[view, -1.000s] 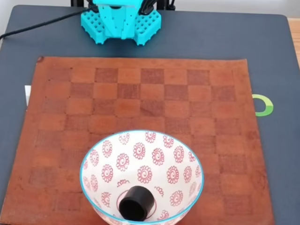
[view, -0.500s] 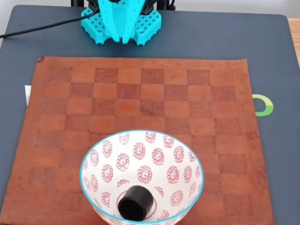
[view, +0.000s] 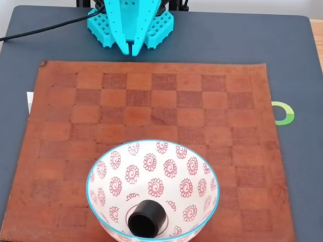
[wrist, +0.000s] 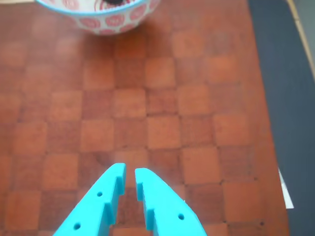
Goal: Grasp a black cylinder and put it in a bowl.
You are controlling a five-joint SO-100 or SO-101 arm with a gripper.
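Turquoise and empty, the claw (view: 132, 50) is hanging at the far edge of the checkered leather mat (view: 60, 126) in the fixed view, its two fingers nearly together with only a thin slit between them and nothing held. Compared with a second ago, when just the blunt wrist showed above the arm's base (view: 103, 27), the fingers are now swinging down into sight and pointing toward the mat, so the arm is evidently unfolding from its tucked pose. In the wrist view the claw (wrist: 129, 173) is showing the same narrow gap over bare squares, well apart from the bowl (wrist: 106, 22) at the top edge. Further along in the fixed view, the bowl (view: 98, 169) is sitting at the near edge of the mat, and the black cylinder (view: 146, 219) is lying inside it against the near wall, tipped a little, just where it was before. That suggests the task is already finished, though the arm is reaching out toward the mat. Counting: one claw, one bowl, one black cylinder, one mat, all on the dark counter (view: 298, 75).
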